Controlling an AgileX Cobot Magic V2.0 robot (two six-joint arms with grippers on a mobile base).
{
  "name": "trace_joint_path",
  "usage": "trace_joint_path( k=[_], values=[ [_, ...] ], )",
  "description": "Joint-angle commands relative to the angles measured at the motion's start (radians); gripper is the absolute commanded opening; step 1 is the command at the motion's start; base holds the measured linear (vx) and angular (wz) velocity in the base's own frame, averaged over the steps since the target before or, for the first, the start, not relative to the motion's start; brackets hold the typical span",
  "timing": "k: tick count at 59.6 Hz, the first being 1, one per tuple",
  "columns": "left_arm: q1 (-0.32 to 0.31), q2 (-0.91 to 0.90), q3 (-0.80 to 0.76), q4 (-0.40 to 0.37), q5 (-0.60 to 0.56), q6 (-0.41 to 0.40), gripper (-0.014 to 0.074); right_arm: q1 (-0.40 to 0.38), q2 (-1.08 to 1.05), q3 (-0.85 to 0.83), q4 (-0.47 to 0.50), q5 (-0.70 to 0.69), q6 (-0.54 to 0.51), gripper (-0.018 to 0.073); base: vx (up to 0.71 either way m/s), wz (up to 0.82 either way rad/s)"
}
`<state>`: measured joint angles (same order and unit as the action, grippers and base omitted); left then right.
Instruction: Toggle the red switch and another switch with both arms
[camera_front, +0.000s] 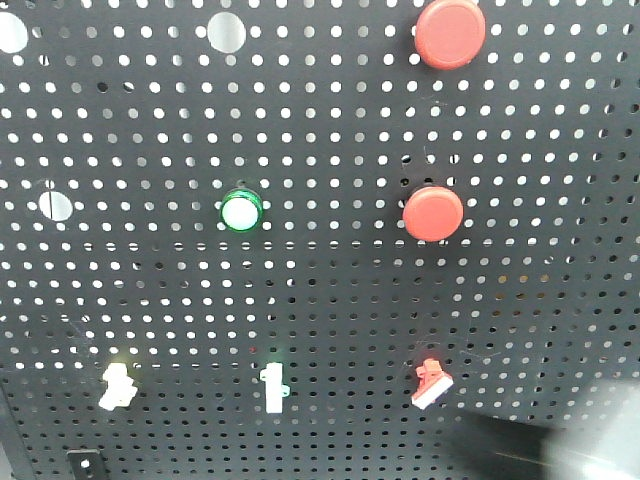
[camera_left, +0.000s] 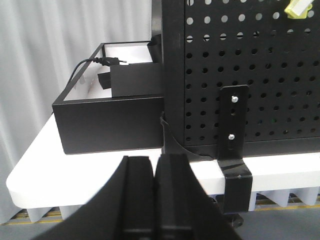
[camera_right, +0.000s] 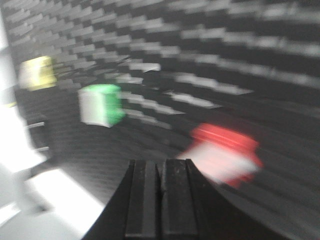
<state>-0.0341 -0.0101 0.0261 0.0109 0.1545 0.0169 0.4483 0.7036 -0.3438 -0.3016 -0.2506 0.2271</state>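
Drawing back from the red switch (camera_right: 222, 155) just up-right of the pressed-together right pincer (camera_right: 161, 192); left pincer (camera_left: 155, 192), also pressed together, sits well below the cream switch (camera_left: 298, 8).

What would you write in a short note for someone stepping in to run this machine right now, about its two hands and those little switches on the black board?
Left hand: shut, holding nothing, low beside the black perforated board's bottom corner. The small pale yellow-cream toggle lever is up and to its right.

Right hand: shut, holding nothing, aimed at the small red toggle lever with a white tip, close but apparently not touching; that view is blurred.

In the front view, the cream lever is lower left and the red one lower right, with a white upright toggle between.

Done: the red and cream switches look flipped. Left: draw the right hand back.
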Motion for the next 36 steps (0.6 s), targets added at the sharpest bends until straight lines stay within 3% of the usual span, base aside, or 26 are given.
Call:
trace_joint_path(
  k=[1,9,14,19,24,36],
  values=[
    [0.001,-0.009,0.021,-0.011,-0.084,0.001,0.0002,-0.112,-0.149,0.053,0.059,-0.066,-0.069,-0.0006,0.0,0.0],
    [0.001,-0.009,0.021,-0.011,-0.084,0.001,0.0002,-0.261,-0.374,0.206,0.125,-0.035,-0.096,-0.0006,0.0,0.0],
    [0.001,-0.009,0.021,-0.011,-0.084,0.001,0.0002,-0.316,-0.479,0.314,0.138,-0.028,-0.084,-0.0006,0.0,0.0],
    [0.001,-0.009,0.021,-0.011,-0.084,0.001,0.0002,-0.345,-0.559,0.387,0.139,-0.023,-0.086,-0.0006,0.0,0.0],
    [0.001,-0.009,0.021,-0.011,-0.084,0.001,0.0002,-0.365,-0.622,0.378,0.134,0.144,-0.097,-0.0006,0.0,0.0],
    [0.001,-0.009,0.021,-0.011,-0.084,0.001,0.0002,-0.438,-0.728,0.38,0.133,0.282,-0.139,-0.0006,0.0,0.0]
  ],
)
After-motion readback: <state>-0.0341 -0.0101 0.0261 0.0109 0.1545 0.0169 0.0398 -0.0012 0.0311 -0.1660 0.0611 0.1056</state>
